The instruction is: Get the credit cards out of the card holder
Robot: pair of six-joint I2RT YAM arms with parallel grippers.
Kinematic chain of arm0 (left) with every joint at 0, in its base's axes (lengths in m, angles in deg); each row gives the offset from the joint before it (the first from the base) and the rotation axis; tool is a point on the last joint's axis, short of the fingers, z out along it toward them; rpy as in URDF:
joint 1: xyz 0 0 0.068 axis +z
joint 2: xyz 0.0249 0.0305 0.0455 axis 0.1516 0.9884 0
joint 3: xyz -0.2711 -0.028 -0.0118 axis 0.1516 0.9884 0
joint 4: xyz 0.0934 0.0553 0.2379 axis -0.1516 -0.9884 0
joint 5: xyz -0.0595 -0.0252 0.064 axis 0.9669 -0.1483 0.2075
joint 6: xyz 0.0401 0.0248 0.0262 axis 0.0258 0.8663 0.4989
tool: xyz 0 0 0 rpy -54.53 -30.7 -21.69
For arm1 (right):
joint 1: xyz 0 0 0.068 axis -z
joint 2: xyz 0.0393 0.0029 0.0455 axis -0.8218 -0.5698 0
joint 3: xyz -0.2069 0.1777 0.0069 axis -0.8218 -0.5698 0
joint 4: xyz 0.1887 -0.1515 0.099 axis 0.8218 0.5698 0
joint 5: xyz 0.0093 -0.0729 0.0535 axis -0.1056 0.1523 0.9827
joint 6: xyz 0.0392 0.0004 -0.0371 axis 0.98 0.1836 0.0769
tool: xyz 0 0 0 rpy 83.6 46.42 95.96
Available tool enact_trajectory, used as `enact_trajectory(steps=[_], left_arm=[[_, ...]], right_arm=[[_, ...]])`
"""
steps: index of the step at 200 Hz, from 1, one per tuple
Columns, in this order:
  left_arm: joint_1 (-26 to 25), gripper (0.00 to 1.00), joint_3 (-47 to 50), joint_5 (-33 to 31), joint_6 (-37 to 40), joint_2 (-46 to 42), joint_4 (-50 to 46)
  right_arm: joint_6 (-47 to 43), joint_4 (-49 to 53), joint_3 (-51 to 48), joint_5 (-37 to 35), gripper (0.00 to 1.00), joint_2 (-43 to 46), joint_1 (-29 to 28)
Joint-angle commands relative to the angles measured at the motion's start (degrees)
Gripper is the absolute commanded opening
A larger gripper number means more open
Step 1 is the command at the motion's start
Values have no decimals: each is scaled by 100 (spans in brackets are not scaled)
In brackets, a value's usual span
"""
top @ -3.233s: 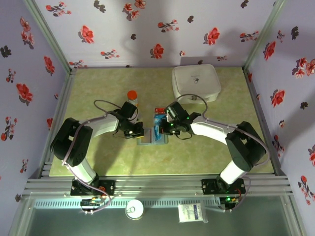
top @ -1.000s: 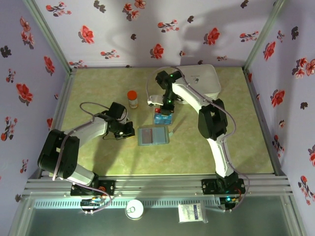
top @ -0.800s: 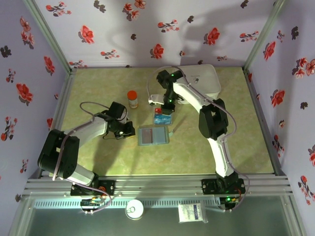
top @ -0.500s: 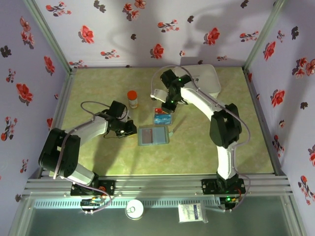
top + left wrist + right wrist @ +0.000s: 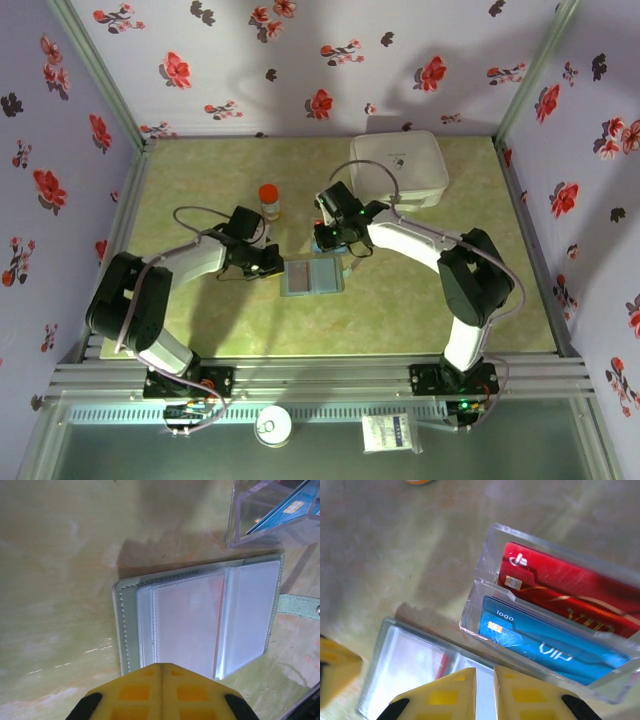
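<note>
Our left gripper [image 5: 161,672] is fully closed with nothing between its fingers, and its tips sit at the near edge of the open card holder [image 5: 200,615], seemingly to pin it. Our right gripper [image 5: 484,677] is partly open, also empty, and hovers over the holder's far edge beside the clear tray [image 5: 476,587]. We fear that the holder may slide or lift if the pinning tips slip on the smooth sleeve, and that the right fingers may knock the tray, which stands just beside it. The credit cards [image 5: 545,640], red and blue, stand in that tray, just ahead of the right fingers. A red strip [image 5: 220,597] shows inside the sleeve, so we judge that one card is not yet out.
</note>
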State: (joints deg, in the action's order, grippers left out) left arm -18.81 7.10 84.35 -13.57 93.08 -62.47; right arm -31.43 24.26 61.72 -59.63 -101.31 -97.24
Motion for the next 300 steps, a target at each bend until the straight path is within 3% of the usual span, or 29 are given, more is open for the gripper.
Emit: enact_trajectory(steps=[1, 44, 77, 139, 200, 300], left_arm=[[-90, 0, -14, 109, -75, 208, 40], [-121, 0, -111, -193, 165, 255, -342], [-121, 0, -89, -230, 149, 109, -397], [-120, 0, -24, -190, 92, 300, -263], [-126, 0, -35, -342, 137, 390, -444], [-122, 0, 9, -391, 119, 352, -418]], right_arm=[[1566, -899, -254, 256, 18, 146, -124], [2314, -1273, -516, 948, 16, -110, -179], [2613, -1829, -830, 1366, 21, -188, -272], [2795, -1818, -936, 1400, 30, -267, -386], [2560, -1156, -721, 1263, 26, -444, -546], [2539, -982, -542, 1195, 27, -714, -715]])
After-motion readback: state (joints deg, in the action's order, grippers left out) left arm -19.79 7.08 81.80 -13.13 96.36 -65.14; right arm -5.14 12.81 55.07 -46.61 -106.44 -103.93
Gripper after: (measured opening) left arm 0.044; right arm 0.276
